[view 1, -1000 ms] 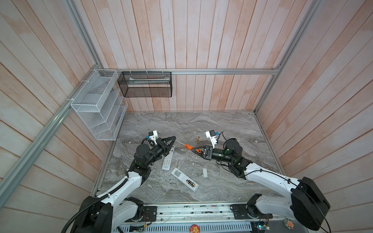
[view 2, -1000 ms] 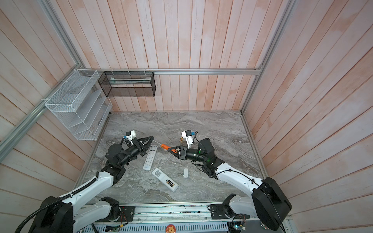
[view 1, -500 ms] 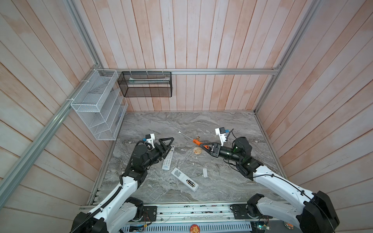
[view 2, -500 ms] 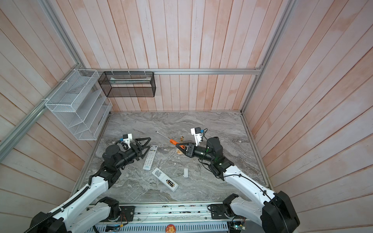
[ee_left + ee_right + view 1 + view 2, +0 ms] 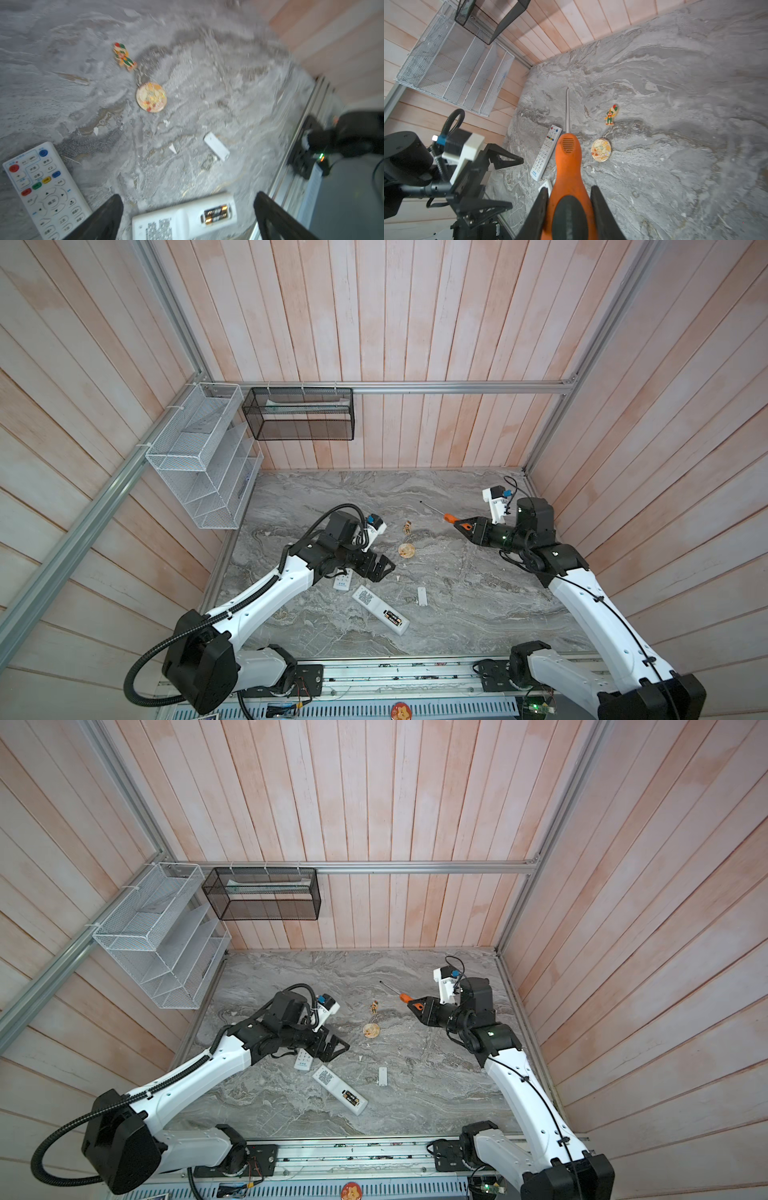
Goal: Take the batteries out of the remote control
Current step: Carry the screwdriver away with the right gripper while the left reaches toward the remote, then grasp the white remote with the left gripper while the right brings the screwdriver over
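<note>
Now the left gripper (image 5: 188, 197), pinched together a second ago, stands with jaws wide apart near the label end of the white plastic remote control lying face down (image 5: 380, 610). The right gripper (image 5: 569, 192), clamped on the orange-handled steel screwdriver (image 5: 568, 153), has pulled back, well apart from that face-down remote. Two slim black batteries with gold ends (image 5: 216, 214) lie side by side in its open compartment, long axes along the remote's length.
</note>
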`<state>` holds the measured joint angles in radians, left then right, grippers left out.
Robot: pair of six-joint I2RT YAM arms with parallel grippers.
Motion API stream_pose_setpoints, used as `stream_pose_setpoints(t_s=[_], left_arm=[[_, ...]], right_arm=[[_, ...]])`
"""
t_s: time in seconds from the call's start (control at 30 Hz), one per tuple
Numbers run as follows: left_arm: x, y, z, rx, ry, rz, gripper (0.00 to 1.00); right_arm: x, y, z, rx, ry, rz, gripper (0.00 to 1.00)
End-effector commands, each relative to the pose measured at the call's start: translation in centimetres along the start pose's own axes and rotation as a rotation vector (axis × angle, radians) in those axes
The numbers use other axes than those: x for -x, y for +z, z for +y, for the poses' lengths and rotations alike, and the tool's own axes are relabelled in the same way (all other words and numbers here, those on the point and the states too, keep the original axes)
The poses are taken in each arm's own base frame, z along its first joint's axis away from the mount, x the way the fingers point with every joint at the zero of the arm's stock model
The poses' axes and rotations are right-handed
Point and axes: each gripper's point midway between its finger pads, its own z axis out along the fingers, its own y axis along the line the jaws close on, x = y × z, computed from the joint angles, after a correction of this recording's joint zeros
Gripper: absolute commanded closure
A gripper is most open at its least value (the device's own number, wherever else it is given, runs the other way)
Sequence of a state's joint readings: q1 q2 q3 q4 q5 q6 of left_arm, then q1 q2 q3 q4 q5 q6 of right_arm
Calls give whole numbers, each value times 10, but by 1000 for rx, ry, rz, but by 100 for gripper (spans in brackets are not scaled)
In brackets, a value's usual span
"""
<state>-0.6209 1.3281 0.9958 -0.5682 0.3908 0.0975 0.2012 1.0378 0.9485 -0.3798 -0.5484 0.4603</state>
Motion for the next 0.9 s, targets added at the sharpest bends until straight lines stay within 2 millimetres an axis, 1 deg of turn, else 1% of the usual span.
stream_pose_setpoints(t_s=[0.0, 0.03, 0.1, 0.13, 0.2, 0.27, 0.3, 0.4, 0.47, 0.6, 0.73, 0.87], left_arm=[[-45, 4, -2, -16, 506, 232, 1], [-52, 7, 5, 2, 585, 278, 2], [-63, 11, 14, 17, 690, 331, 5], [-64, 15, 16, 14, 737, 335, 7], [-60, 20, 12, -15, 783, 293, 7], [-58, 27, 5, -51, 809, 261, 7], [-61, 30, 3, -65, 818, 265, 7], [-73, 38, 1, -102, 840, 305, 8], [-87, 44, 0, -136, 853, 347, 8], [-105, 50, 5, -150, 895, 423, 8], [-108, 54, 11, -130, 943, 424, 8], [-116, 60, 16, -138, 952, 461, 8]], right_arm=[[4, -13, -9, -18, -21, 4, 100], [4, -15, -9, -3, -16, -2, 100], [1, -14, -11, 17, -6, 5, 100], [0, -13, -11, 24, -5, 7, 100], [-4, -11, -11, 35, 0, 19, 100], [-5, -11, -11, 43, 4, 21, 100], [-5, -11, -9, 51, 5, 22, 100], [-7, -11, -7, 67, 12, 25, 100], [-9, -10, -8, 70, 20, 27, 100], [-13, -9, -9, 76, 35, 37, 100], [-12, -9, -7, 84, 41, 35, 100], [-14, -9, -7, 87, 53, 39, 100]])
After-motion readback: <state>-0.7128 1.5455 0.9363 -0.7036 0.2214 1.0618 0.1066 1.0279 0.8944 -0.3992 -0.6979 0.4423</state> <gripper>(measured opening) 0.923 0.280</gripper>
